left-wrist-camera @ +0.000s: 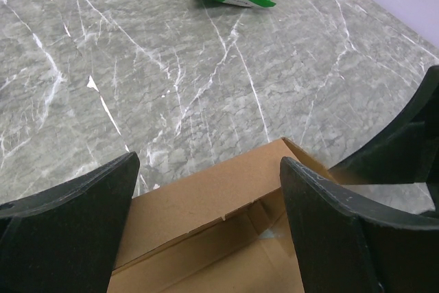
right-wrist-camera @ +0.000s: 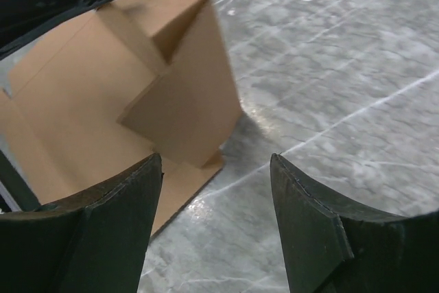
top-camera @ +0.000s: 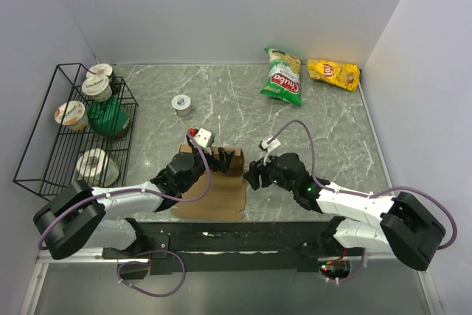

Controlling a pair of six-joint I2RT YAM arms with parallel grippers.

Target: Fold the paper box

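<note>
Tabletop: grey marble-pattern table (top-camera: 221, 101), carrying everything listed below.
Rack: black wire basket rack (top-camera: 44, 130) at the left edge, holding tubs and a green item.
Paper box: plain brown cardboard paper box (top-camera: 217, 193) near the front edge, between the two arms. The base panel lies flat and the far wall and a corner flap stand upright.
Left gripper: left gripper (left-wrist-camera: 209, 162) is over the raised far wall. The jaws are spread wide, straddling the cardboard, with nothing clamped.
Right gripper: right gripper (right-wrist-camera: 216, 159) is just beside the box's right corner. The jaws are apart and empty.
Green bag: green foil snack bag (top-camera: 282, 79), far right.
Yellow bag: yellow foil snack bag (top-camera: 333, 74), just beside the green one.
Tub: small tub with a white lid, far centre-left.
</note>
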